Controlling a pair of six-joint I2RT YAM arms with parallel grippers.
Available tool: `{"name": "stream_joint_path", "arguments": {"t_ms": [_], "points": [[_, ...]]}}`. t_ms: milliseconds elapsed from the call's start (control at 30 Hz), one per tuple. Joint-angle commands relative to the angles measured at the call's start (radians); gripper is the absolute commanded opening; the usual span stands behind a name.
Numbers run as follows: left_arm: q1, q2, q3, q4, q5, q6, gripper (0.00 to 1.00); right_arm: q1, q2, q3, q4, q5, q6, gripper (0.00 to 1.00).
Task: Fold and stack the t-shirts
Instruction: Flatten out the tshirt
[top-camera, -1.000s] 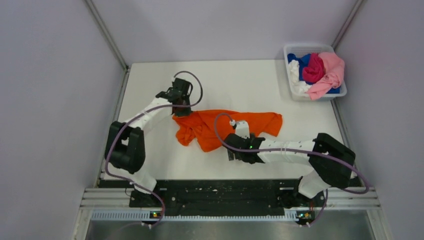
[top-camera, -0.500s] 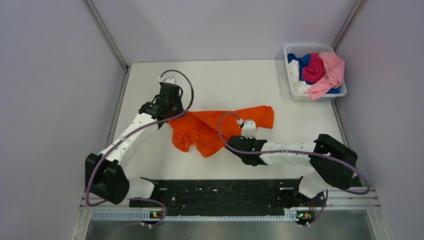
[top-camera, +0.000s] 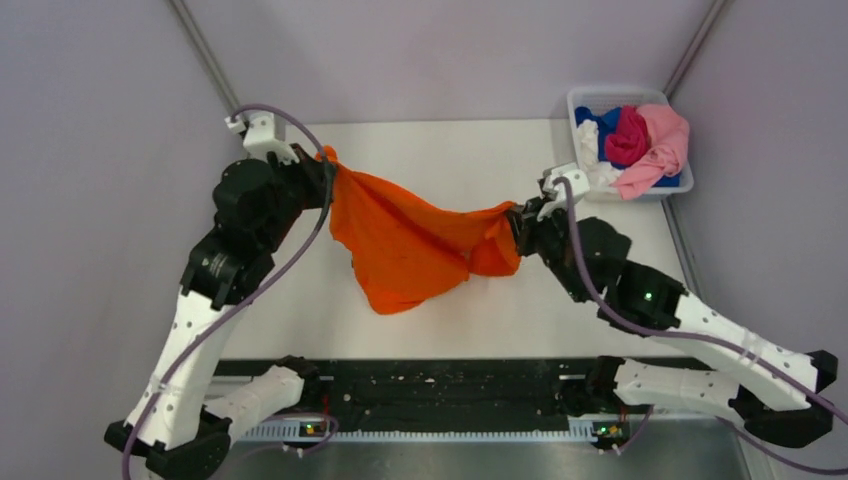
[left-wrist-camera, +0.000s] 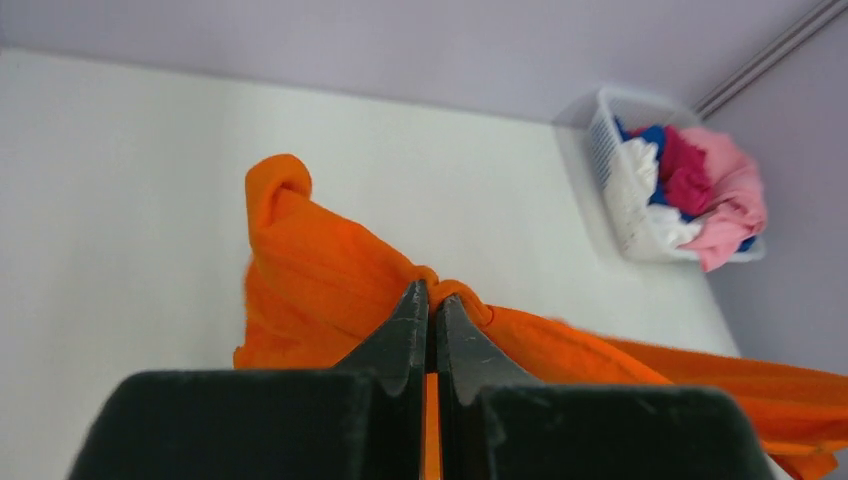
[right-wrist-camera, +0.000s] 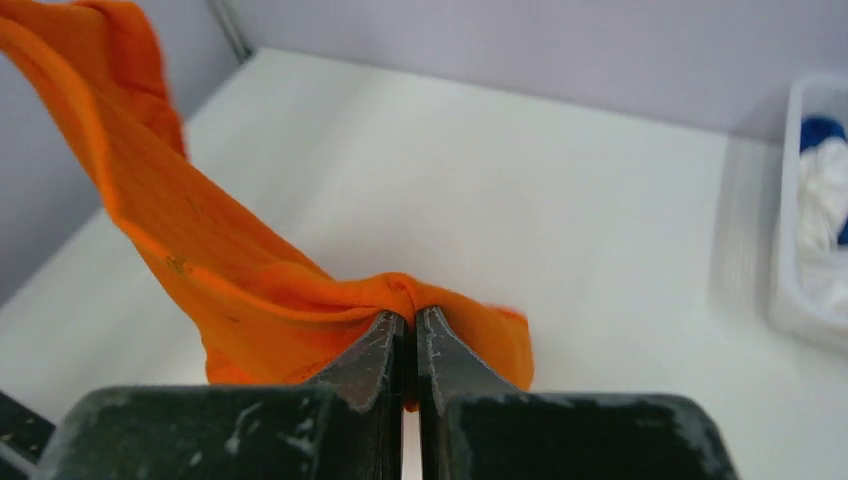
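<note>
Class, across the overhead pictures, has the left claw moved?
Yes. The left claw has shifted toward the far-left corner of the table, farther from the white bin, lifting the orange t-shirt.

Worktop: white, matte, rectangular.
Walls: pale lilac panels on three sides.
Corner struts: bare metal, slanting up from both far corners.
Mounting rail: black, along the near edge.
Lighting: even, soft.

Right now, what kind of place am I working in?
Probably a robot test cell, not a home: plain lilac panels box in a white table, a white plastic bin holds crumpled t-shirts, and the left gripper and right gripper hold an orange t-shirt stretched between them.
</note>
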Motion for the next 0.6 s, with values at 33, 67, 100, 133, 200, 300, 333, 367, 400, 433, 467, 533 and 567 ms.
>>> {"name": "stream_joint_path", "arguments": {"t_ms": [33, 67, 100, 133, 200, 300, 333, 367, 400, 433, 467, 533, 567], "points": [[-0.003, -0.051, 0.194, 0.05, 0.067, 0.099, 0.0, -0.005, -0.005, 0.255, 0.041, -0.261, -0.291, 0.0], [-0.003, -0.052, 0.218, 0.05, 0.059, 0.115, 0.0, -0.005, 0.011, 0.301, 0.027, -0.266, -0.304, 0.0], [-0.003, -0.051, 0.239, 0.05, 0.039, 0.124, 0.0, -0.004, 0.026, 0.341, 0.011, -0.265, -0.324, 0.0], [-0.003, -0.049, 0.26, 0.05, 0.012, 0.133, 0.0, -0.004, 0.042, 0.383, -0.004, -0.247, -0.341, 0.0], [-0.003, -0.032, 0.296, 0.049, -0.032, 0.163, 0.0, -0.004, 0.08, 0.449, -0.024, -0.202, -0.393, 0.0], [-0.003, 0.023, 0.346, 0.06, -0.12, 0.21, 0.0, -0.005, 0.147, 0.51, -0.023, -0.083, -0.492, 0.0], [-0.003, 0.048, 0.359, 0.071, -0.157, 0.224, 0.0, -0.012, 0.17, 0.515, -0.008, -0.048, -0.536, 0.0], [-0.003, 0.081, 0.369, 0.088, -0.192, 0.24, 0.0, -0.031, 0.19, 0.514, 0.016, -0.031, -0.57, 0.0], [-0.003, 0.114, 0.384, 0.101, -0.229, 0.255, 0.0, -0.07, 0.211, 0.513, 0.031, -0.038, -0.582, 0.0], [-0.003, 0.158, 0.404, 0.107, -0.26, 0.266, 0.0, -0.132, 0.232, 0.517, 0.035, -0.071, -0.569, 0.0], [-0.003, 0.209, 0.43, 0.109, -0.294, 0.281, 0.0, -0.201, 0.254, 0.519, 0.034, -0.121, -0.537, 0.0], [-0.001, 0.331, 0.488, 0.113, -0.366, 0.314, 0.0, -0.361, 0.298, 0.519, 0.036, -0.243, -0.471, 0.0], [-0.001, 0.388, 0.53, 0.122, -0.42, 0.338, 0.0, -0.42, 0.319, 0.511, 0.053, -0.31, -0.458, 0.0]]}}
